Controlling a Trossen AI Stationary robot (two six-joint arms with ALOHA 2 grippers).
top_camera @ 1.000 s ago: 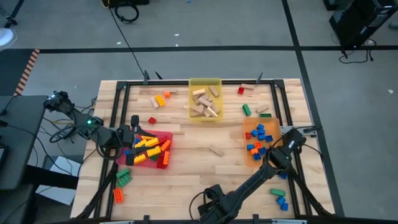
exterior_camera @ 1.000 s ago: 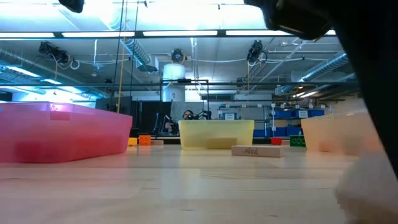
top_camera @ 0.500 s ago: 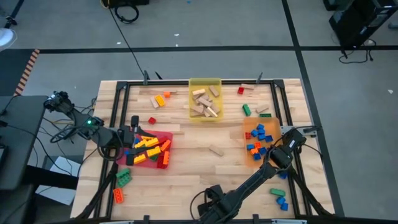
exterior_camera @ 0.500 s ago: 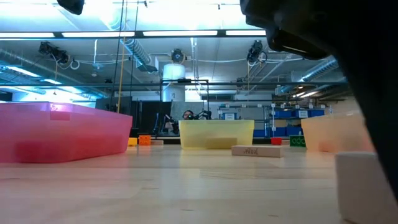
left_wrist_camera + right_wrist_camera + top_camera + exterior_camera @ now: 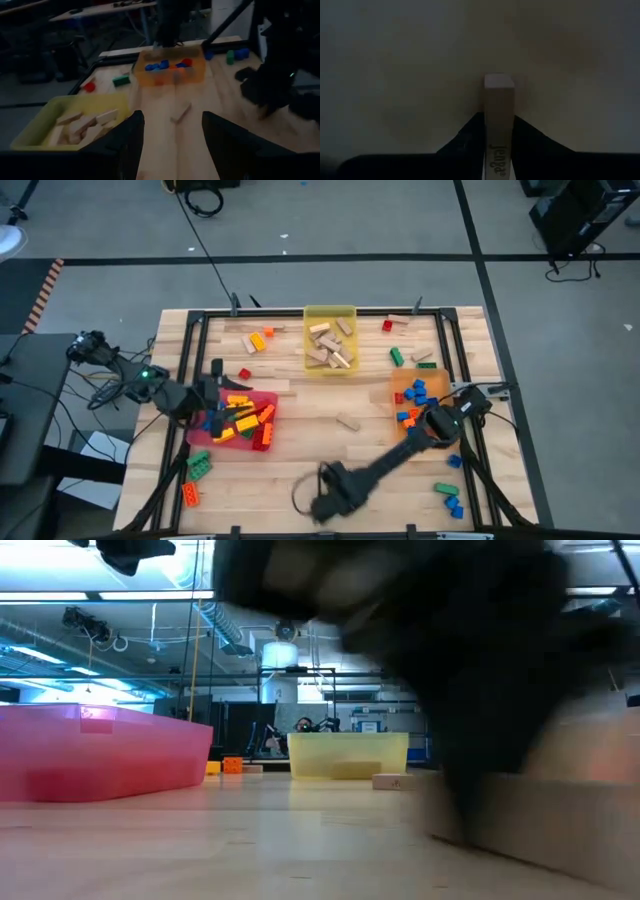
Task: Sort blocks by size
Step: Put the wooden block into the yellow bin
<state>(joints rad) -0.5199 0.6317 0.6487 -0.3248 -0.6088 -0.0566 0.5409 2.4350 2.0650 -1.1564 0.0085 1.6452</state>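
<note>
My right gripper (image 5: 322, 502) hangs near the table's front edge, left of middle, pointing down. It is shut on a tan wooden block (image 5: 499, 100) printed "Jenga". In the low view the gripper and block are a dark blur. My left gripper (image 5: 208, 406) is held level above the red tray (image 5: 262, 398). Its fingers stand open (image 5: 170, 142) with nothing between them. Another wooden block (image 5: 347, 421) lies flat on the table's middle. The red tray holds long yellow, orange and red bricks. My right gripper pinches the wooden block's two opposite long faces (image 5: 498, 122) between its two fingers (image 5: 470, 137). The fingers come from above and cross the block. The block's free end (image 5: 499, 81) sticks out sideways from the fingers; whether it touches the table I cannot tell.
A yellow tray (image 5: 330, 312) of wooden blocks stands at the far middle. An orange tray (image 5: 400, 385) of small blue bricks stands at the right. Loose bricks lie at the near left (image 5: 196, 466), near right (image 5: 448, 496), far left (image 5: 258, 340) and far right (image 5: 397, 357).
My right gripper has moved a little toward the table's far side, most of it in the last half second. In the low view it now blurs across the middle instead of the right.
</note>
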